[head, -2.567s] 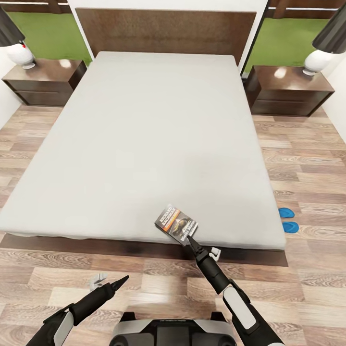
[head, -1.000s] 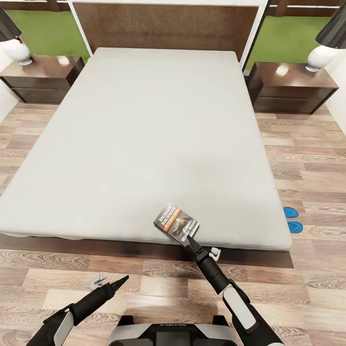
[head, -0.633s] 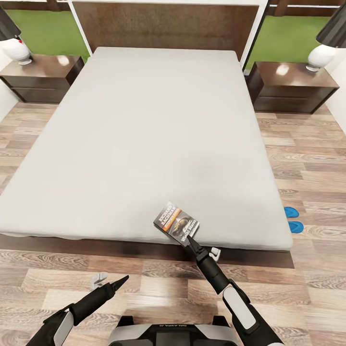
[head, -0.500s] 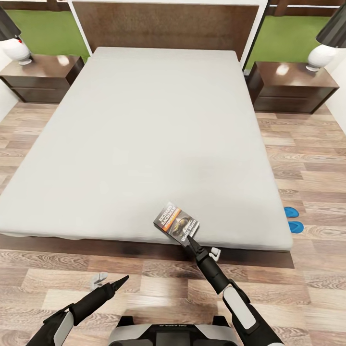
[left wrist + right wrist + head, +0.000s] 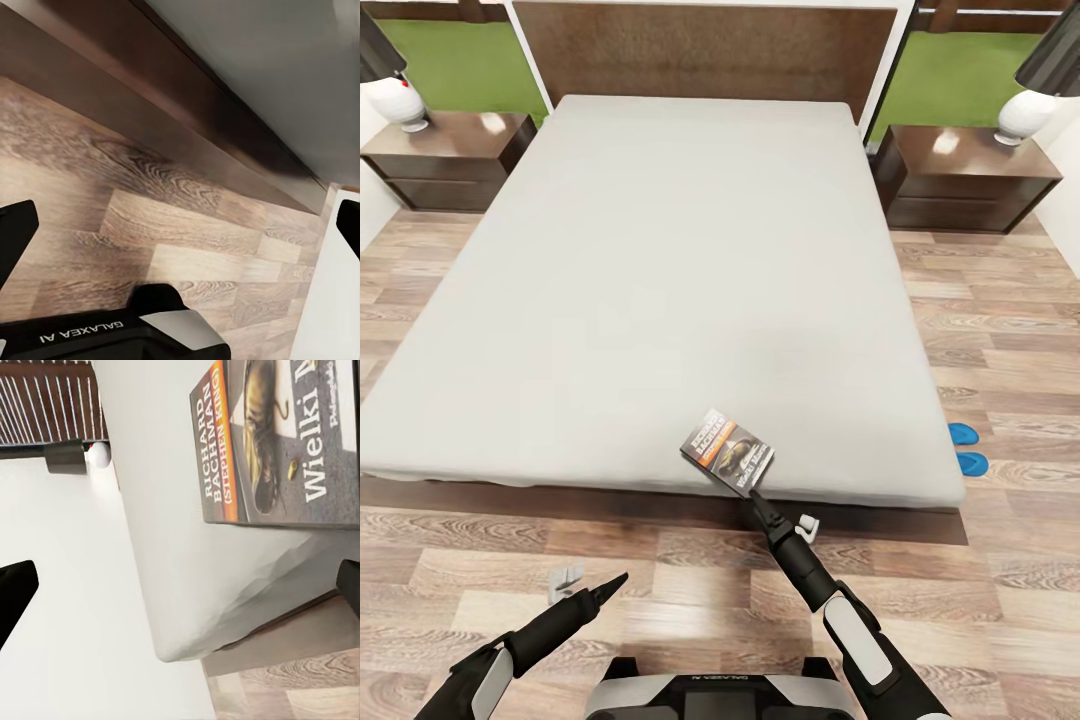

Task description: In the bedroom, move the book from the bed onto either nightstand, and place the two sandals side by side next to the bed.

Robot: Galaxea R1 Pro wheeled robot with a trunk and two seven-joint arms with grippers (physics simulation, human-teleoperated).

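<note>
Book (image 5: 728,462) placement governed the coming move: the paperback lay flat on the pale grey mattress of the bed (image 5: 660,280), close to the foot edge and towards the bed's right side, cover up, with its long axis set on a diagonal to that edge. In the right wrist view the book (image 5: 289,450) was seen just ahead of the fingers, with the orange band and white lettering legible and the mattress corner falling away to the wood floor beneath.

Directly on the robot's side of the book's nearer corner the right gripper (image 5: 758,497) was found, its tip at or just short of that corner; actual contact could not be judged. Its jaws stood wide apart in the wrist view, a dark fingertip (image 5: 15,589) at either border of the frame, and nothing was held between them. The book therefore lay ahead of this gripper, slightly towards the headboard and the robot's left.

The left gripper (image 5: 615,580) hung low over the floor, well apart from the book, and its fingers were likewise spread with nothing held. The right arm was clearly the nearer. Further out, the right-hand nightstand (image 5: 960,175) stood beside the headboard, and the two sandals (image 5: 966,448) lay together on the floor just beside the bed's right side.
</note>
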